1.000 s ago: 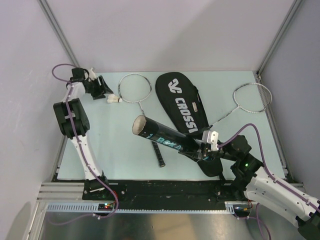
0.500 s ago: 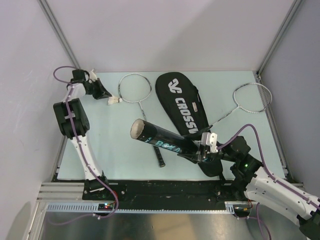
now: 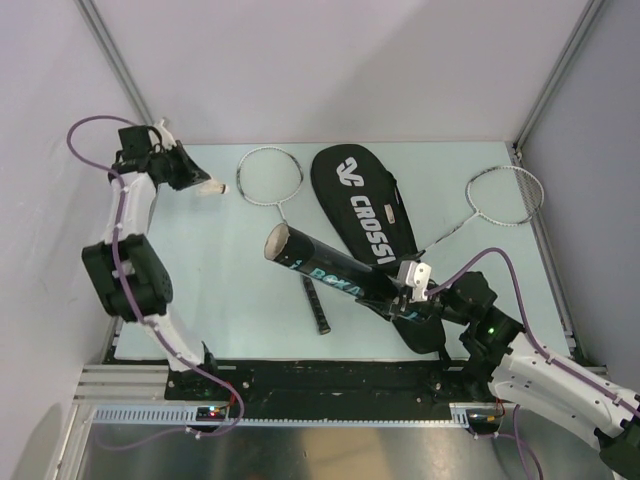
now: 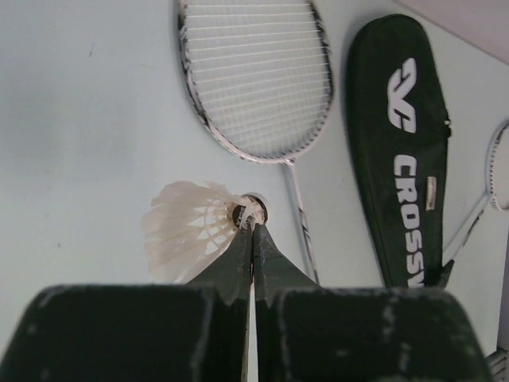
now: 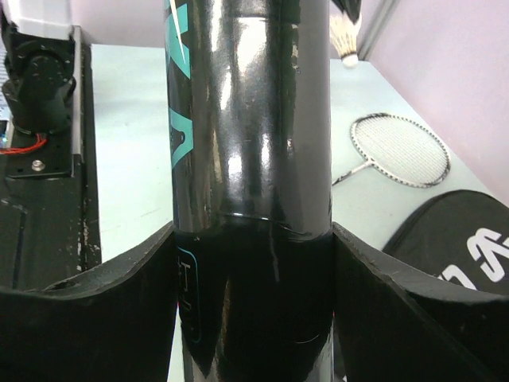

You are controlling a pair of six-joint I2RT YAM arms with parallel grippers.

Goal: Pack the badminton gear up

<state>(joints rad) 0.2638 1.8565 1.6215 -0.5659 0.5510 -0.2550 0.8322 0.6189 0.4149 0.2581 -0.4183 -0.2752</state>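
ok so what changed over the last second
The left end effector shut on the shuttlecock that lay beside the left racquet, then lifted it and drew it slightly left and back. The right end effector stayed clamped on the black tube, which barely shifted. That racquet, the right racquet and the CROSSWAY bag stayed put.

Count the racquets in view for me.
2. The left racquet lies just left of the bag; the right racquet lies right of the bag, its handle hidden.
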